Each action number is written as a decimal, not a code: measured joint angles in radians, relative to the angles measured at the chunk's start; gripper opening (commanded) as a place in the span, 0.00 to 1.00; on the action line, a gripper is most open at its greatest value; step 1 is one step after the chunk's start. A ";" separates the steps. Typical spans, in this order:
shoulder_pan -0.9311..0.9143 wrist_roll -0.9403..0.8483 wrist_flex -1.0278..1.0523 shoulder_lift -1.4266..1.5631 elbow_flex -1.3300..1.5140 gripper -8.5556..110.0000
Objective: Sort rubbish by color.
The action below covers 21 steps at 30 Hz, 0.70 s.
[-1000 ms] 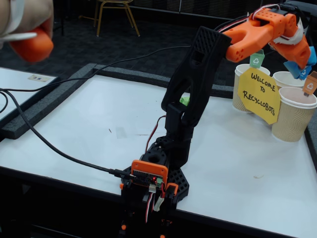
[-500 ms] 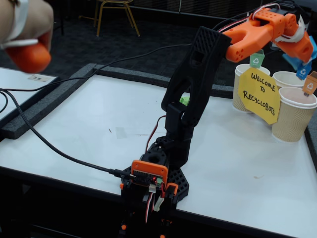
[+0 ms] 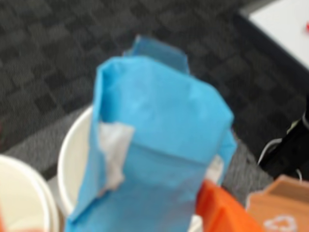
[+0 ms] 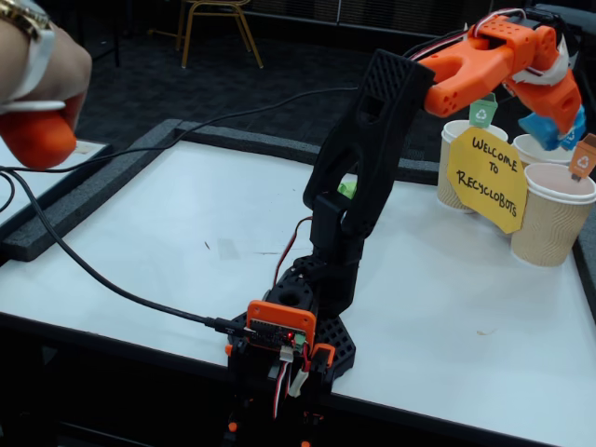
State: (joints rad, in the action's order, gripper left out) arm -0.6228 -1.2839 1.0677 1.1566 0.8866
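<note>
In the fixed view my gripper [image 4: 557,123] is at the far right, shut on the light blue rubbish lump [image 4: 548,128], just above the middle paper cup [image 4: 533,149]. The wrist view is filled by that blue lump [image 3: 154,145], hanging over a white cup rim [image 3: 67,159], with one orange finger [image 3: 219,210] at the bottom. A green lump [image 4: 347,188] lies on the table, partly hidden behind the black arm. At the top left a person's hand holds the orange lump [image 4: 35,140].
Three paper cups stand at the right: one with a green tag [image 4: 454,149], the middle one, and a front one [image 4: 554,219] with an orange tag [image 4: 584,158]. A yellow sign [image 4: 486,177] leans on them. A black cable [image 4: 93,270] crosses the white table [image 4: 186,233].
My gripper has dropped slightly with the blue lump, closer to the middle cup. The hand with the orange lump has moved down and to the left.
</note>
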 measured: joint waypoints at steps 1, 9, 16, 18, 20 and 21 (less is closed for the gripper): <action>0.002 0.000 0.002 0.000 0.000 0.35; 0.018 0.000 0.055 0.000 0.012 0.33; 0.020 0.000 -0.067 -0.002 0.012 0.32; 0.020 0.000 -0.015 -0.002 0.015 0.29; 0.020 0.000 0.034 -0.002 0.018 0.29; 0.020 0.000 0.038 -0.002 0.018 0.29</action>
State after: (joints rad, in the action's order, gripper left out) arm -0.6029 -1.2839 1.1060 1.1551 0.9050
